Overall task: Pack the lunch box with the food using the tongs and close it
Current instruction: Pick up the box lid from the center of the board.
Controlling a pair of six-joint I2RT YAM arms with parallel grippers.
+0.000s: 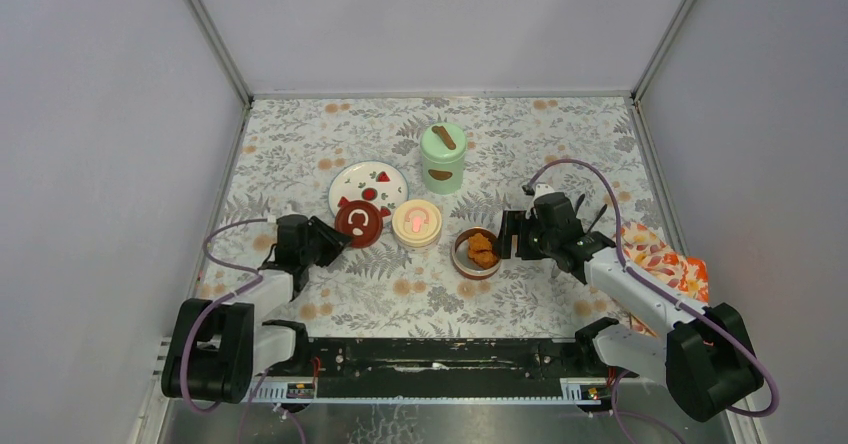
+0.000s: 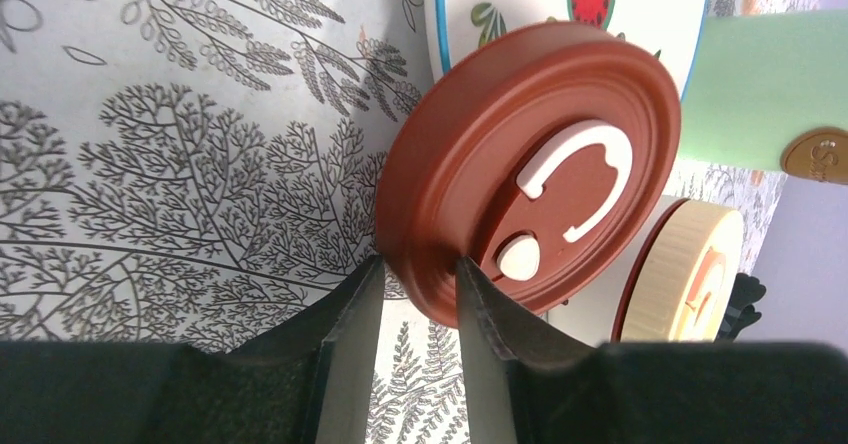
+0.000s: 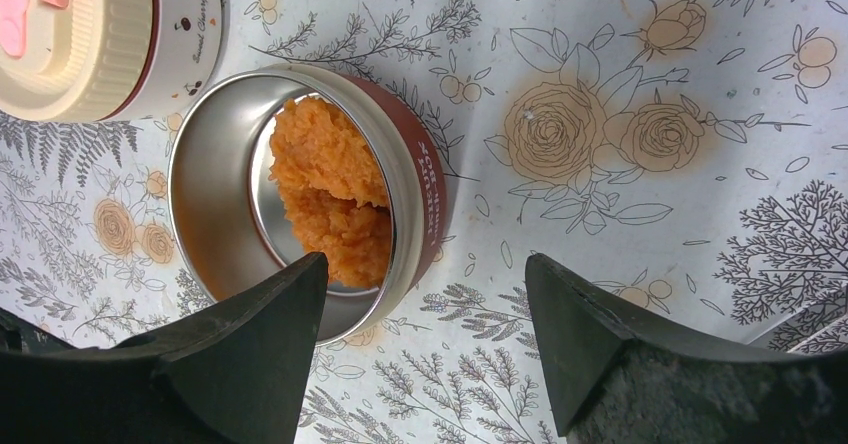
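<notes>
My left gripper [image 1: 335, 239] [image 2: 420, 260] is part open around the near rim of the dark-red lid [image 1: 360, 222] [image 2: 530, 164], which tilts against the edge of the plate. An open steel bowl [image 1: 462, 254] [image 3: 200, 194] holds orange fried chunks [image 1: 482, 251] [image 3: 330, 184]. Just right of that bowl my right gripper [image 1: 510, 234] [image 3: 425, 260] stands open and low, with nothing between its fingers. A second bowl, under a cream lid [image 1: 417, 222] [image 2: 690, 264] [image 3: 80, 44], sits between the red lid and the open bowl. The mint-green jar [image 1: 443, 159] [image 2: 760, 94] stands behind with its lid on. Tongs show in part behind my right gripper.
The white plate with fruit pictures [image 1: 365, 179] [image 2: 460, 4] lies behind the red lid, with no food on it. An orange patterned cloth [image 1: 665, 259] lies at the right edge of the floral tablecloth. Grey walls enclose the table on three sides.
</notes>
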